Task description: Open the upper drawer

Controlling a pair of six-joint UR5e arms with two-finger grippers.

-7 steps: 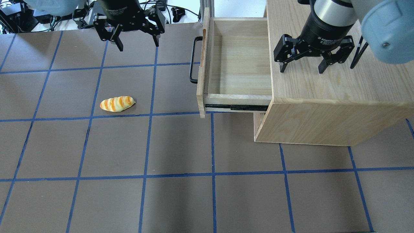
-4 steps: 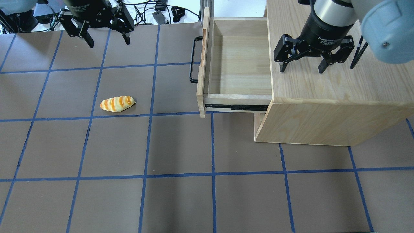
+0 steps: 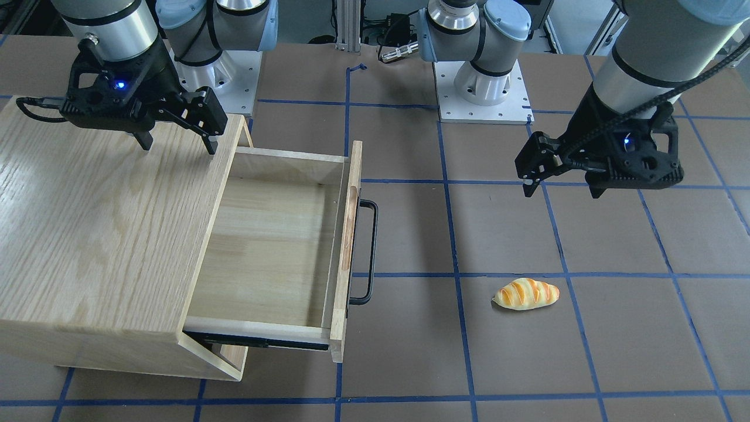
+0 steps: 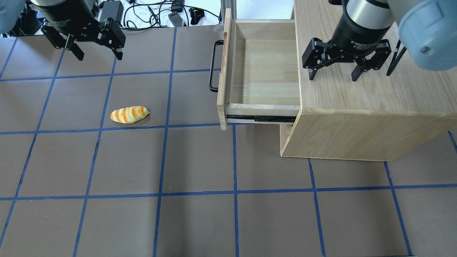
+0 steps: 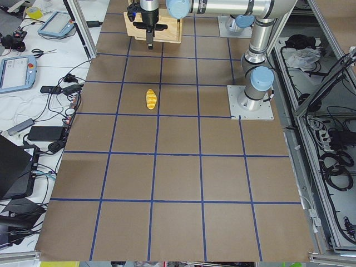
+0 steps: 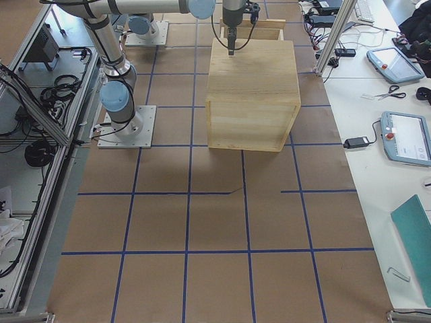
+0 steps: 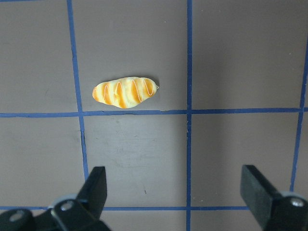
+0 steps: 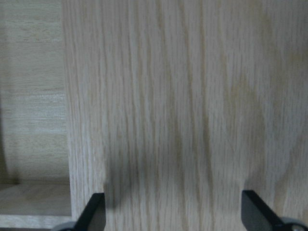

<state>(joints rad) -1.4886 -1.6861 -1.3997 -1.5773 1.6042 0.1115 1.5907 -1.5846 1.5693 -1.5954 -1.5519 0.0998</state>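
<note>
You have the wide pale-wood upper drawer (image 4: 264,71) pulled out; left gripper (image 4: 100,57) and right gripper (image 4: 332,77) hang with jaws released.

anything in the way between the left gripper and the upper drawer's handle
Nothing visible. The left gripper hangs open over bare mat, and the stretch across to the handle of the pulled-out upper drawer holds nothing. The bread roll lies off that line, away from the robot's side.
</note>
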